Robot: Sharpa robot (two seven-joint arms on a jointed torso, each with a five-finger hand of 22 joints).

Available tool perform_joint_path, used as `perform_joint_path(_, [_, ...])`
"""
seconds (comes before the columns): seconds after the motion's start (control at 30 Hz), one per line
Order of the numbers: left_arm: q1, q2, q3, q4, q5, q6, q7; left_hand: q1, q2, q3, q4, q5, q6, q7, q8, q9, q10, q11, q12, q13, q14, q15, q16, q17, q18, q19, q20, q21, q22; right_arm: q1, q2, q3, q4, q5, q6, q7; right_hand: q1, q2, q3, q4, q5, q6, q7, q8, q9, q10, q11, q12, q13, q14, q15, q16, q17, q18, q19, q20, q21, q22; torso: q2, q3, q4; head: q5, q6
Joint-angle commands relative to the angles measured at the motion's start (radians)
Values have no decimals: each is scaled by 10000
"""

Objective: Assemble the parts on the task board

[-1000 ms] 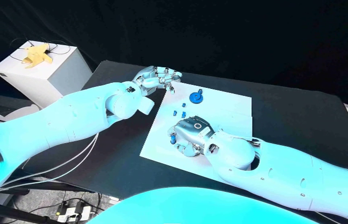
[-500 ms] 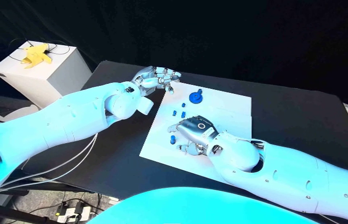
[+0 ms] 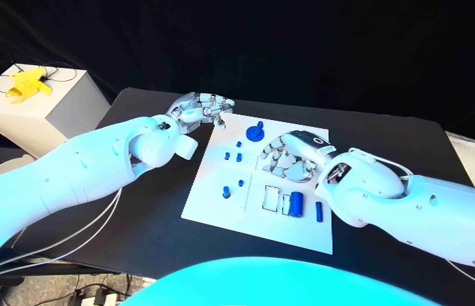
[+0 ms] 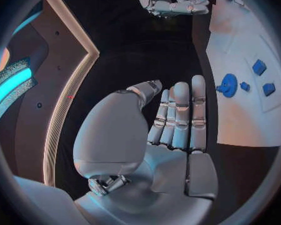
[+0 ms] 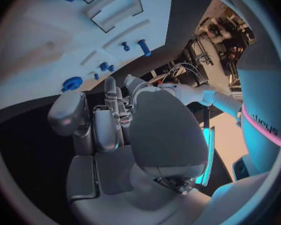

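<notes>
Both arms reach inward — left hand (image 3: 201, 108) and right hand (image 3: 289, 158) empty, fingers loosely curled.

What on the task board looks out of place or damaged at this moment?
Nothing stands out. The task board lies flat and looks undamaged, the blue parts lie on it, and the left hand and right hand hold nothing.

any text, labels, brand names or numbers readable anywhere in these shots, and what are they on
Dark lettering runs across the robot's body in the right wrist view, next to a pink stripe: too blurred and bent to read.
Task board: no print can be made out on it.
Blue parts, such as the gear-shaped part: no markings visible.
Left hand and right hand: no legible label.
</notes>
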Motion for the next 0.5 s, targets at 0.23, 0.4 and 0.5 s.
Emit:
perform_joint_path(0.23, [-3, -42, -11, 62, -4, -65, 168, 31, 60, -48, 28, -14, -94, 7, 46, -11, -16, -13, -22, -7, -51, -13, -33, -9, 157, 55, -10, -32, -14, 379, -1644, -2, 555, 4240, 1385, -800, -1332, 94, -341, -47, 606, 240, -403, 1302, 1001, 1810, -542, 10538, 11804, 598, -329, 1309, 2607, -468, 355, -273, 1886, 1875, -124, -4, -98, -873, 2])
perform_joint_path(0.4, [-34, -115, -23, 196, -4, -79, 163, 31, 60, -48, 28, -14, -94, 7, 46, -11, -16, -13, -22, -7, -51, -13, -33, -9, 157, 55, -10, -32, -14, 373, -2329, -31, 810, 4318, 1760, -1327, -1838, 61, -753, 31, 884, 54, -413, 1609, 1218, 2149, -483, 11275, 12761, 712, -282, 1580, 3268, -543, 438, -274, 2350, 2342, -149, 18, -132, -1243, 2])
perform_joint_path(0.5, [-90, -174, -26, 325, -4, -89, 152, 31, 60, -48, 28, -14, -94, 7, 46, -11, -16, -13, -22, -7, -51, -13, -33, -9, 157, 55, -10, -32, -14, 291, -2715, -63, 999, 4211, 1830, -1573, -2004, 11, -955, 36, 1267, -60, -397, 1636, 1235, 2016, -470, 11119, 12622, 679, -270, 1540, 3187, -519, 383, -263, 2248, 2279, -153, 7, -142, -1438, 2])
